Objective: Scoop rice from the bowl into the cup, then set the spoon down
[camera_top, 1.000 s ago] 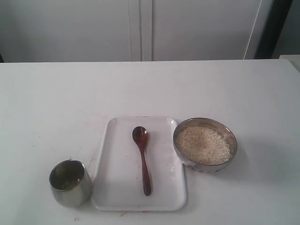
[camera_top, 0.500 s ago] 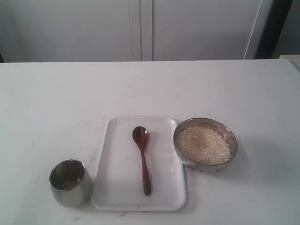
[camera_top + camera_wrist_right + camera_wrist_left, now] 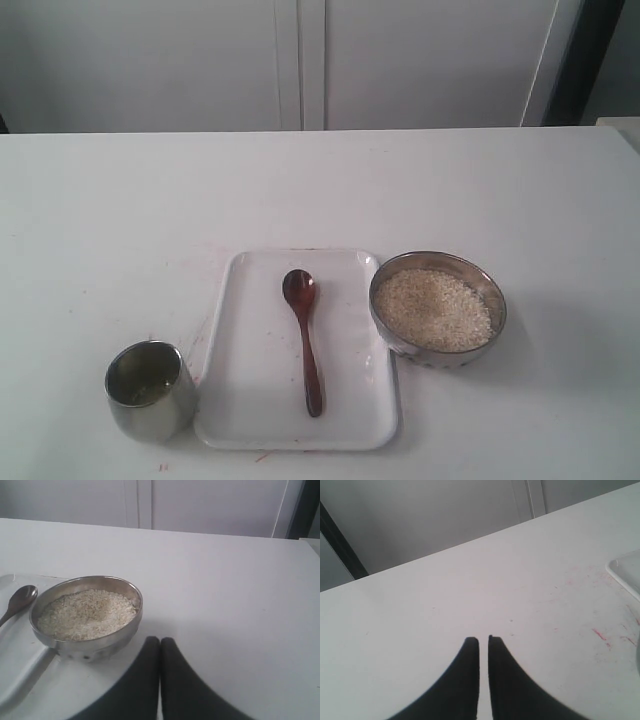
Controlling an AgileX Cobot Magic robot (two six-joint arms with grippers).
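Bowl (image 3: 95,642) near right pincer (image 3: 160,639), apart

Visible only as fingertips in wrist views. Left gripper (image 3: 483,640): two matte black fingers (image 3: 467,672), wide at base, curving inward to slim blunt tips. Right gripper (image 3: 160,641): same black, same flared shape, smooth and plain, edges slightly blurred.

The round steel bowl (image 3: 430,358) and small steel tumbler (image 3: 150,415) shone; the reddish-brown wooden spoon (image 3: 308,360) looked glossy, the white rectangular tray (image 3: 250,370) smooth.
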